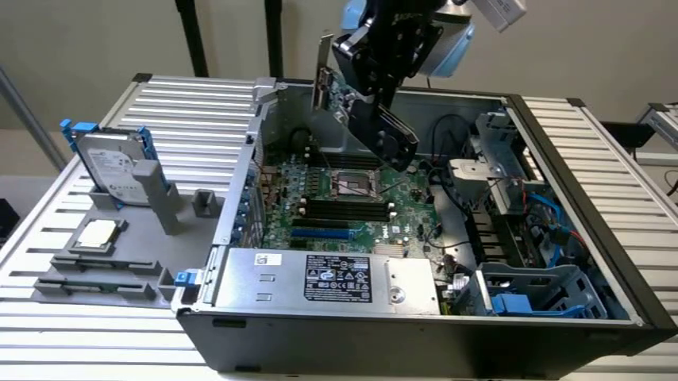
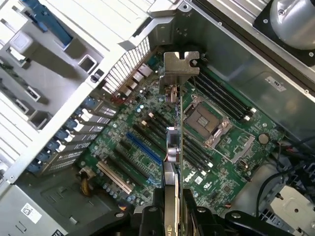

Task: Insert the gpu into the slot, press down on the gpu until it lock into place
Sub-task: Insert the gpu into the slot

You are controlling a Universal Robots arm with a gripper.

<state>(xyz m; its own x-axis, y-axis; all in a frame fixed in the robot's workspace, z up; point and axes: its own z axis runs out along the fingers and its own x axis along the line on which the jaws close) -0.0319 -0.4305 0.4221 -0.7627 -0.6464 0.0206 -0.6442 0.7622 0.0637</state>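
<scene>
So here's where we're at: our black claw is clamped tight on the gpu, a thin flat black card with a green board and a silver metal bracket at one end. In the wrist view we see the card edge-on, running straight out from between the fingers, with the bracket at the far tip. The card hangs tilted in the air, touching nothing but the claw, above the open black metal computer case.

Below the claw lies the green motherboard. The slot, that long narrow bright blue plastic strip, sits down there a bit off to one side of the card, and the card is well apart from it. The square silver CPU socket and the parallel black memory slots are under the claw too.

Further out from the claw, the silver labelled power-supply box sits against the case wall. Farthest from the claw, outside the case, a silver hard drive stands in a grey holder on the white slatted table.
</scene>
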